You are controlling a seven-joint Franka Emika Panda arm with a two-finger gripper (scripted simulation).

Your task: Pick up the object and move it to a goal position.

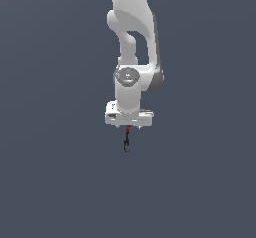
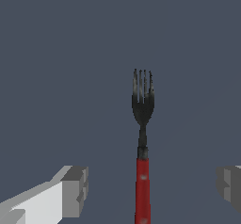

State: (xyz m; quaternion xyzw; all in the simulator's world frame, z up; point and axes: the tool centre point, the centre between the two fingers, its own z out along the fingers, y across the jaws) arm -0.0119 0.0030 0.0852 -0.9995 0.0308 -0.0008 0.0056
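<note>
The tool (image 2: 150,190) hung spread wide over the table (image 1: 55,182), pads (image 2: 77,190) well apart either side of the red handle, gripping nothing. The fork (image 2: 142,143) lay flat between them, black tines pointing away. Best play, I judged: descend straight, keep the handle centred, then squeeze across its narrow width

The object (image 1: 127,138) is a small fork (image 2: 142,148) — a red handle joined to a dark neck and a black head with four tines. In the exterior view it shows as a thin sliver, red end uppermost and black end lowest — far narrower than the white claw directly above it.
</note>
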